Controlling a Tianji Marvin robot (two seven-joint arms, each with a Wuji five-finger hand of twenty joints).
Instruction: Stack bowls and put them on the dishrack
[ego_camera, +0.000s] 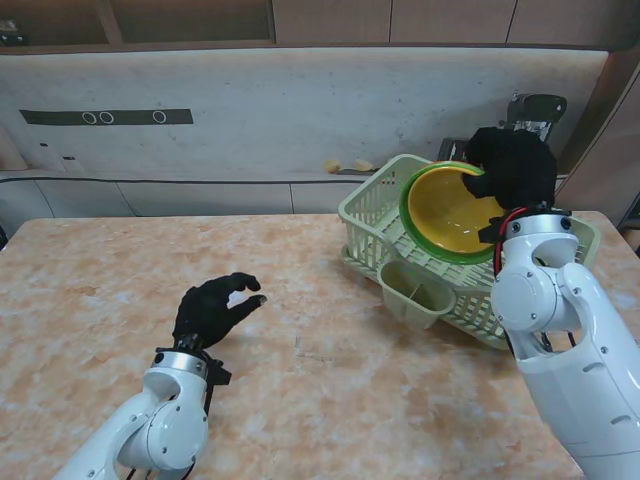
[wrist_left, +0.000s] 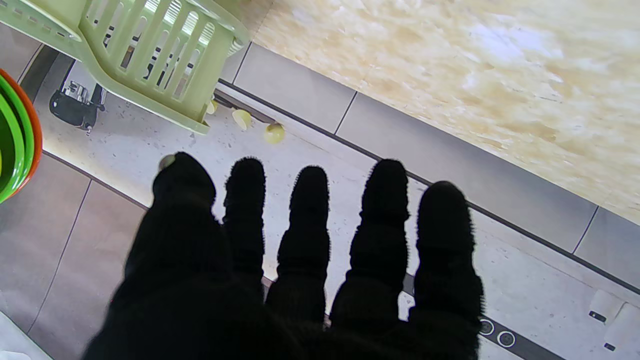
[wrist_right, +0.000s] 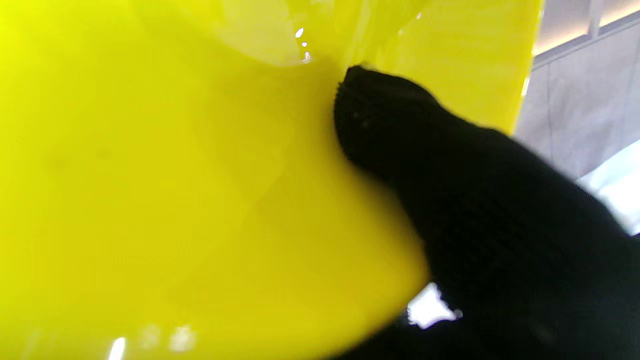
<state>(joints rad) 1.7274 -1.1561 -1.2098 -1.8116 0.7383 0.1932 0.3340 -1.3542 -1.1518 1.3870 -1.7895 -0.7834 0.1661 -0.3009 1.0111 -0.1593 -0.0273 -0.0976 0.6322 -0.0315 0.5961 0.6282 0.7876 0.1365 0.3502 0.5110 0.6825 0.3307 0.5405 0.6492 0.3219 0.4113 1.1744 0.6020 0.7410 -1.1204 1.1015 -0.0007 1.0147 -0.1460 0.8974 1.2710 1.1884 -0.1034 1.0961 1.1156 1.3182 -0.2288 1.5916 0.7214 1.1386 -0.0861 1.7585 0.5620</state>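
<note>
bowls (ego_camera: 448, 213) sit nested as a stack, yellow inside green with an orange rim showing in the left wrist view, tilted steeply with the opening facing left over the pale green dishrack (ego_camera: 372, 212) at the right side of the table (ego_camera: 90, 290). right robot hand (ego_camera: 515, 168) is clamped on the stack's far right rim, and the right wrist view shows a black thumb (wrist_right: 380, 110) pressed against the glossy yellow inner wall. whether the stack already rests on the rack's ribs or hangs just over them is hard to tell, since the bowl hides the contact. left robot hand (ego_camera: 213, 308) hovers low over bare table, well apart from the rack, holding nothing, its fingers (wrist_left: 310, 220) spread and lightly curled. a small cutlery cup (ego_camera: 415, 291) hangs on the rack's near side.
</note>
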